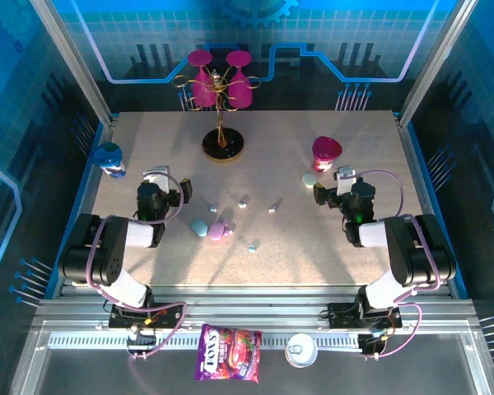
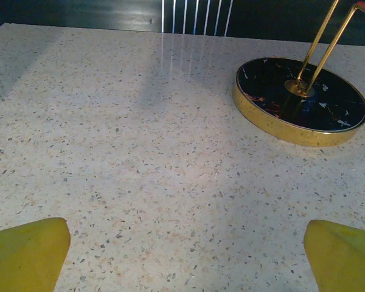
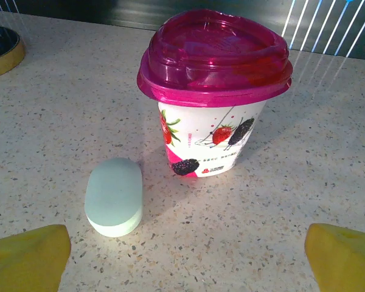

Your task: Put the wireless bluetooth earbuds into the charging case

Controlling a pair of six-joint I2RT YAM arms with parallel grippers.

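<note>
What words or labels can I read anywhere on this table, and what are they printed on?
Nothing here can be read with certainty.
Purple snack bag: big white brand letters, too blurred in the overhead view to spell out.
Yogurt cup: small red print beneath the berry pictures, too small to read.
Blue-capped container: label too small to read.

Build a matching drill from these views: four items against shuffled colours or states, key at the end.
Items
1. yogurt cup
2. pebble-shaped case
3. stand base
4. candy bag

Descriptions
A. purple wrapper
B. black top, gold rim
C. magenta lid, berry print on the side
D. pale mint, lying flat

Pairs: 1-C, 2-D, 3-B, 4-A
</note>
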